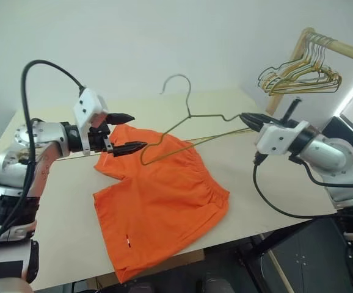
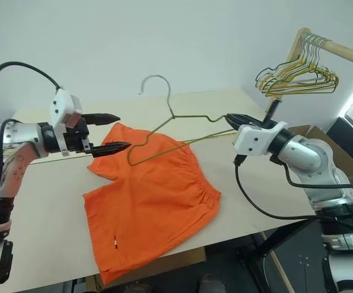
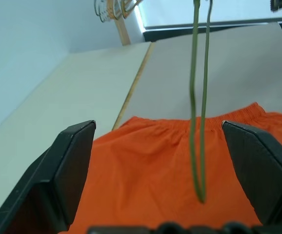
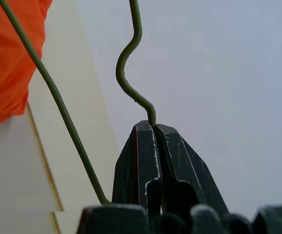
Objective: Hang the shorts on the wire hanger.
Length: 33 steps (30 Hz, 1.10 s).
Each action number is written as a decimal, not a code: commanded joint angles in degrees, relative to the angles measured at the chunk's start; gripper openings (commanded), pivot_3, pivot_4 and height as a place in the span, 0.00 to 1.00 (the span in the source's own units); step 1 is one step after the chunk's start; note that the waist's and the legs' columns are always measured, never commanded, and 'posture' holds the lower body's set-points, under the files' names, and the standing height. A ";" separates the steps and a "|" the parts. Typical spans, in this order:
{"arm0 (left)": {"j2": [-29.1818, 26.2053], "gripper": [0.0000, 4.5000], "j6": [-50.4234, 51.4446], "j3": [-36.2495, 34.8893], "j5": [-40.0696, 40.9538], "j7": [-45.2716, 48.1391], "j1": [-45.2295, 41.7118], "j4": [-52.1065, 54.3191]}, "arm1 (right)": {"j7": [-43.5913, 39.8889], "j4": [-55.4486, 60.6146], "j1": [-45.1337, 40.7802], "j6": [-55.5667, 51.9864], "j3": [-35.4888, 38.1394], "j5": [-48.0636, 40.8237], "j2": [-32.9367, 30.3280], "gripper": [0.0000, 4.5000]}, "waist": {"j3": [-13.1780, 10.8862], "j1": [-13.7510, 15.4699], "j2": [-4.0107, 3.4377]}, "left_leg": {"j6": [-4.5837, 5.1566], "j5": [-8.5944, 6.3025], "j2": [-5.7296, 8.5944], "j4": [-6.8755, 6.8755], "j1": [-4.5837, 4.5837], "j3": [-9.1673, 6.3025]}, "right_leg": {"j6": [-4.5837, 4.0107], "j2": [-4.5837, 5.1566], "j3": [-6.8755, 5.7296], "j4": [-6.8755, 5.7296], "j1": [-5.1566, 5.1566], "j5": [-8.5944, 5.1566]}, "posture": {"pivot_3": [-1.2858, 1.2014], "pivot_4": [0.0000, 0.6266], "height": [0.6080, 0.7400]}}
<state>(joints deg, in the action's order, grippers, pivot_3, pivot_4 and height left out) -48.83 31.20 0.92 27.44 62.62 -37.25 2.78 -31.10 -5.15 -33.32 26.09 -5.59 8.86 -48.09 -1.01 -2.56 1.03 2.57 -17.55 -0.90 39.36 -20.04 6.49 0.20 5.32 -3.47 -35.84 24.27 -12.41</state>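
Right fingers: pressed together on one corner of the wire hanger; in the right wrist view the wire goes in between the two black tips of the right gripper.
Left fingers: wide apart, holding nothing; the left gripper is in the air over the upper left corner of the shorts.
Wire hanger: lifted off the table, held almost level above the shorts, its hook pointing up and away from the robot. Its free corner is just beside the lower left fingertip and, in the left wrist view, between the two open fingers.
Shorts: orange, spread flat on the table between both arms, waistband toward the right arm.
Rack: a wooden rail at the far right, with bunched hangers on it.
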 commanded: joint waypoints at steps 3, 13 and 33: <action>-1.42 1.00 2.23 5.00 -0.69 8.21 -3.10 -0.55 | -1.25 -1.37 -4.13 3.30 0.61 0.23 1.37 0.00 | 0.00 0.15 0.00 | 0.02 -0.01 -0.02 0.13 -0.12 -0.01 | 0.00 0.01 -0.03 -0.01 0.04 0.00 | 0.52 0.00 1.00; 1.30 0.66 1.92 9.09 -6.93 7.09 -3.64 -2.42 | -2.19 -0.62 -4.41 2.86 1.43 0.58 2.50 0.00 | -0.02 0.23 -0.01 | 0.19 -0.13 -0.04 0.48 -0.20 -0.03 | 0.01 0.04 -0.04 -0.16 0.04 0.00 | 0.51 0.00 1.00; -0.24 0.00 -1.01 8.78 -11.32 8.37 -3.59 -4.75 | -17.62 5.99 0.17 -3.26 0.78 -9.30 -3.23 0.55 | -0.02 0.32 0.00 | 0.33 -0.22 -0.02 0.51 -0.22 -0.03 | 0.05 0.10 -0.04 -0.13 0.02 -0.01 | 0.51 0.00 1.00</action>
<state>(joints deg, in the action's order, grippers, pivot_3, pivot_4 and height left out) -47.64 31.99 10.33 17.66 70.87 -39.37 -1.29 -45.43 -1.69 -32.79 24.90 -6.08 3.24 -49.77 -1.03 -2.24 1.02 2.91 -17.77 -0.92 39.88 -20.26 6.46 0.25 5.41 -3.50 -35.97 24.29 -12.42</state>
